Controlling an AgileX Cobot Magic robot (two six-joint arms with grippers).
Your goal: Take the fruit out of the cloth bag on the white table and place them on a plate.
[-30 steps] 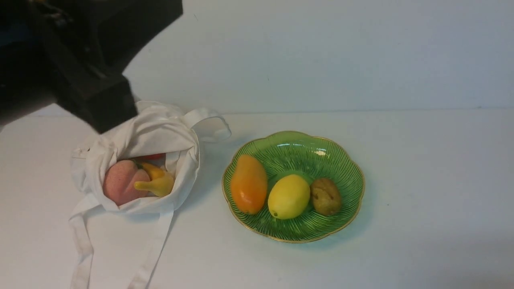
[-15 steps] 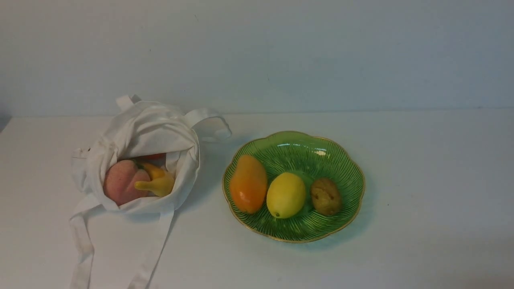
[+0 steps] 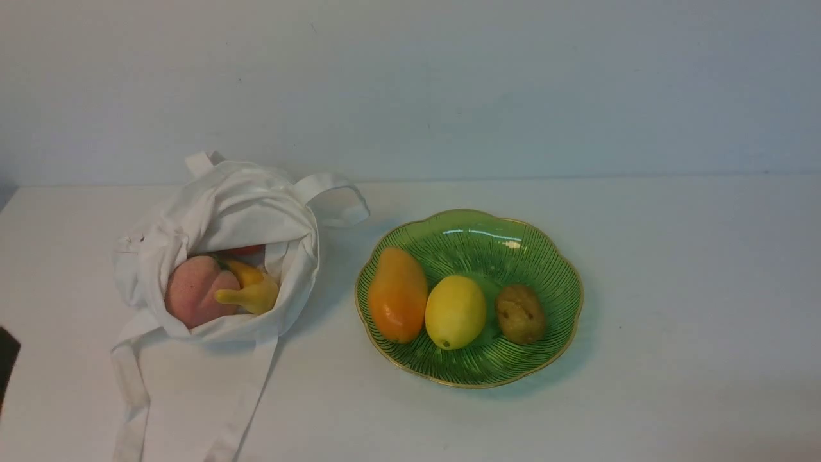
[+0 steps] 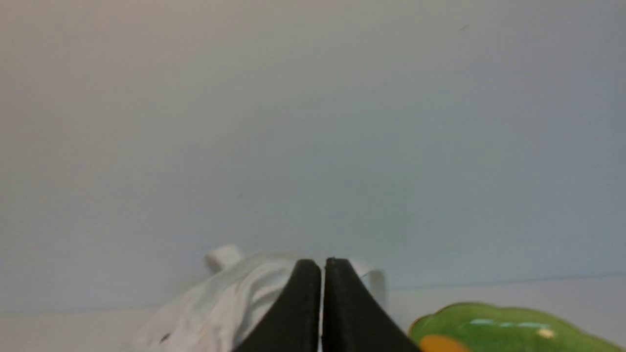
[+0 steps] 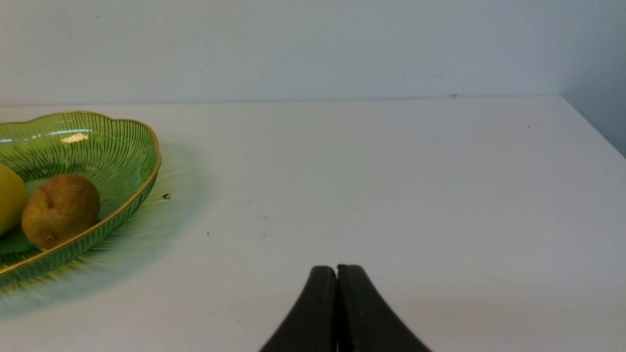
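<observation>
The right gripper (image 5: pixel 337 268) has its two black jaws pressed together, holding nothing, above the white table (image 5: pixel 391 171). Well apart from it sits a green plate (image 5: pixel 154 164) with a gold rim. On the plate a brown fruit (image 5: pixel 60 209) lies just beside a yellow fruit (image 5: pixel 10 198). A tiny dark speck (image 5: pixel 166 196) lies near the plate's rim.

half-hidden and cut off
the cloth bag (image 3: pixel 231 212) covers part of the peach (image 3: pixel 192 295) and the yellow stubby fruit (image 3: pixel 256 295); a red thing (image 3: pixel 247 249) behind them shows only as a sliver. its straps (image 3: pixel 245 394) run off the front view's lower edge; a dark shape (image 3: pixel 5 359) at the left edge is cut off, unidentifiable.
</observation>
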